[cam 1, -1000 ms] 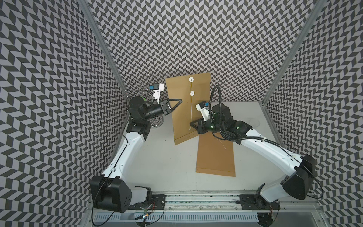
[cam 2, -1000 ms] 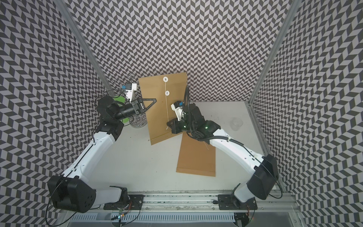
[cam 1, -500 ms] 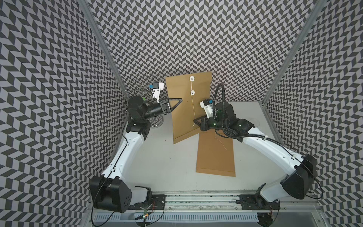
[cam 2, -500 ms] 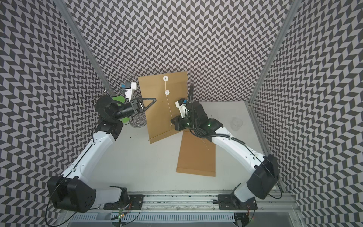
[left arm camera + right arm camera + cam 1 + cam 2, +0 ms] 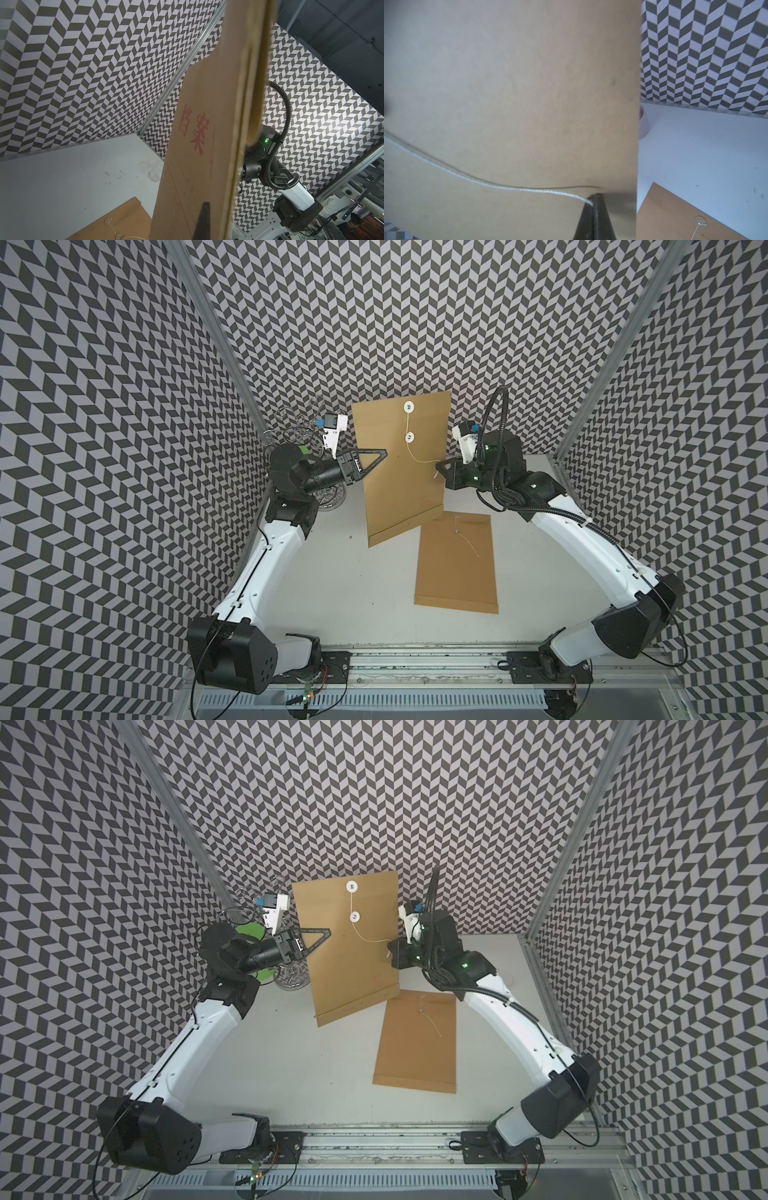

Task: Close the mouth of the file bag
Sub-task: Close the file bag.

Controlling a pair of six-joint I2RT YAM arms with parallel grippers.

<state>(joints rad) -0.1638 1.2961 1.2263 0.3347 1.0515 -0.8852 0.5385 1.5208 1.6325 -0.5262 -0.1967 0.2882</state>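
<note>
Clamped tight on the left edge of the upright, tilted file bag [image 5: 401,489]: left tool [image 5: 385,453]. Pinched in the closed right tool [image 5: 437,466] at the bag's right edge: string [image 5: 529,189] end. Bare surface [image 5: 332,593] in front, second bag [image 5: 455,572] flat just beside. Contents hidden.

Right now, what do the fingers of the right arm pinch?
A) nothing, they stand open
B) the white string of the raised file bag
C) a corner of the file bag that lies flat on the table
B: in the right wrist view the right fingers are shut on the end of the white string, which runs across the raised file bag.
</note>
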